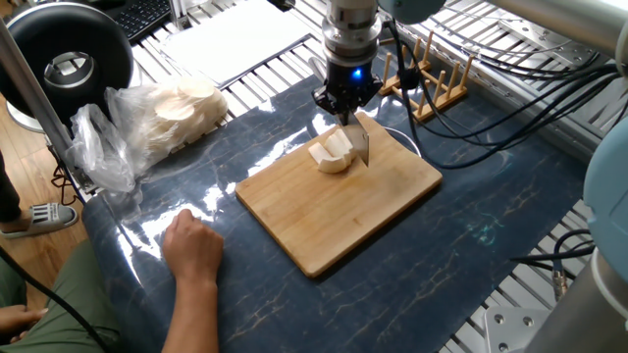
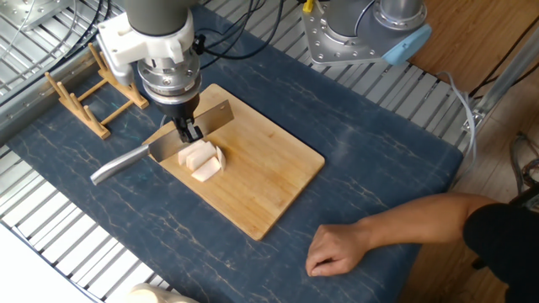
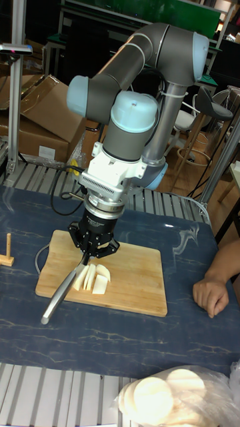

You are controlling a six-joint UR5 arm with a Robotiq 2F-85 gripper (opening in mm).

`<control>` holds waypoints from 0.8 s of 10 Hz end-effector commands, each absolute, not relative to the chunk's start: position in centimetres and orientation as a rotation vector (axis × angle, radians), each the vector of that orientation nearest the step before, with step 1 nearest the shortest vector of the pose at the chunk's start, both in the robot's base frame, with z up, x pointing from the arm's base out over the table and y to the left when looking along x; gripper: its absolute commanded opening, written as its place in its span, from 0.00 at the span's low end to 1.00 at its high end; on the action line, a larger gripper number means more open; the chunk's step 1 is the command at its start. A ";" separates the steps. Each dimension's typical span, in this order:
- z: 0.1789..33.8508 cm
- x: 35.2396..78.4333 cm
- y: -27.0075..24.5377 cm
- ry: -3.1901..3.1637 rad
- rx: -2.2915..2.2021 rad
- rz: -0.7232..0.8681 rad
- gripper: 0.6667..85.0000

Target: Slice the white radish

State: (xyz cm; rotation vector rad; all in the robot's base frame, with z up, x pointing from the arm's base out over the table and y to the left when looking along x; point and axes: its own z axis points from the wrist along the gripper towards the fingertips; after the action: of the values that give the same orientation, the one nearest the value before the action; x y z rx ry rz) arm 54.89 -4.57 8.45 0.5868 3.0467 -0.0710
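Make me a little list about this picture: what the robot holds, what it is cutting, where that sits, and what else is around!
holding: gripper shut on knife
cutting: radish, already in several pieces
knife spot: blade right beside the radish pieces, handle sticking out past the board edge
sits on: board, on the table
nearby: wooden rack next to the board
also: bag of round slices at the table edge
person: hand resting in a loose fist on the table, away from the board

dark blue marbled table (image 1: pixel 471 245), wooden cutting board (image 1: pixel 334 211), wooden rack (image 2: pixel 84 97), bagged slices (image 1: pixel 162 118), resting hand (image 2: pixel 333 251)
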 end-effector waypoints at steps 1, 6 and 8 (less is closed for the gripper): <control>8.5 55.0 -4.3 3.039 0.609 -0.059 0.00; 8.3 55.2 -4.2 3.023 0.603 -0.054 0.00; 8.1 55.3 -4.1 3.016 0.591 -0.051 0.00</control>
State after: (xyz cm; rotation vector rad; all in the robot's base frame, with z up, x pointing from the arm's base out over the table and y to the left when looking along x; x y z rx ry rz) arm 55.09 -4.36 8.15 0.5890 3.0266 -0.0713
